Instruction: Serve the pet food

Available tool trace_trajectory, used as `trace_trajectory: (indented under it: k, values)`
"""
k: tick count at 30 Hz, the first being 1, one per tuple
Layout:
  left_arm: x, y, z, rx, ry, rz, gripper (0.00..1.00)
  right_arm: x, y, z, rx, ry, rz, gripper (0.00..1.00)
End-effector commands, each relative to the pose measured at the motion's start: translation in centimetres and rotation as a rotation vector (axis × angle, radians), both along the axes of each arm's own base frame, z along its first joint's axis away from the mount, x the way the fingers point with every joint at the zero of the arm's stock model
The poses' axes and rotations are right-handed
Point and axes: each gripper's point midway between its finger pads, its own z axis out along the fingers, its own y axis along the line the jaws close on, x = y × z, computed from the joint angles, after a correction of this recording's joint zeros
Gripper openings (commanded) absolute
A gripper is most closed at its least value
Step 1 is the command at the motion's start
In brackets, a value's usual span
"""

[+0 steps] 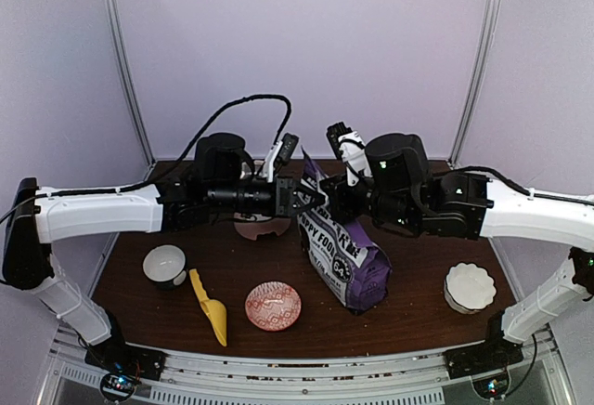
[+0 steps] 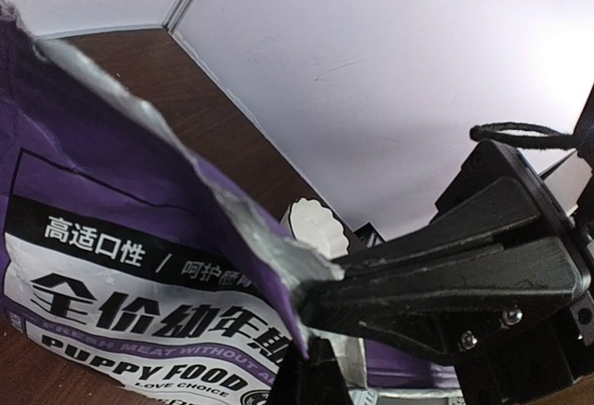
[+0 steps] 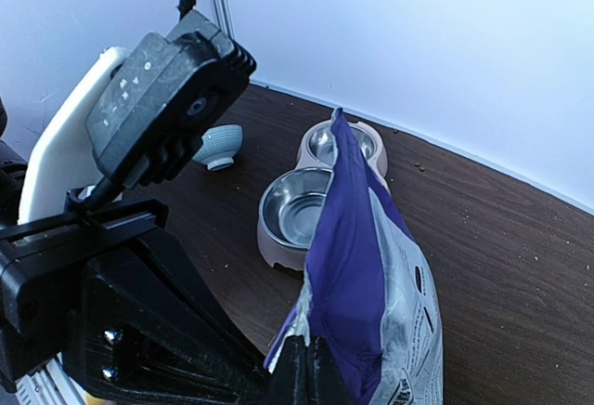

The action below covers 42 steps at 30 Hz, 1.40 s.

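Grip first: left gripper fully closed, pinching the torn upper edge of the bag between scuffed matte black fingers. Crumpled silver foil lining at that edge, glossy purple film outside, black print reading PUPPY FOOD. Right gripper clamped just as tight on the opposite side of the same mouth; angular black plastic with small screw heads. Bag upright on the dark brown wood-grain table, tall, pillow-shaped and creased, with a white printed panel on the front and a purple side. No view of the pet food itself: hidden inside the bag. Just behind the bag, partly under the left arm, a pale double feeder with two round, shiny steel bowls. Nearer the arm bases, well apart from the bag: a small rounded pale bowl at left, a long yellow plastic scoop lying flat beside it, a shallow round red-patterned dish, and at right a white bowl with a fluted rim. Fine crumbs scattered on the wood.
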Motion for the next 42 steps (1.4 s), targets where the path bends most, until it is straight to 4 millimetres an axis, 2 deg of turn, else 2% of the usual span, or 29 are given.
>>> trace_trajectory:
  k: [1, 31, 42]
  values:
    - [4.5, 4.3, -4.6, 0.186, 0.032, 0.240, 0.00, 0.2, -3.5, 3.0, 0.000, -0.057, -0.108, 0.00]
    - [4.9, 6.0, -6.0, 0.235, 0.037, 0.319, 0.00, 0.4, -5.3, 3.7, -0.007, -0.074, -0.183, 0.00]
    - [4.9, 6.2, -5.4, 0.223, 0.028, 0.324, 0.00, 0.5, -5.4, 3.6, -0.013, -0.075, -0.190, 0.00]
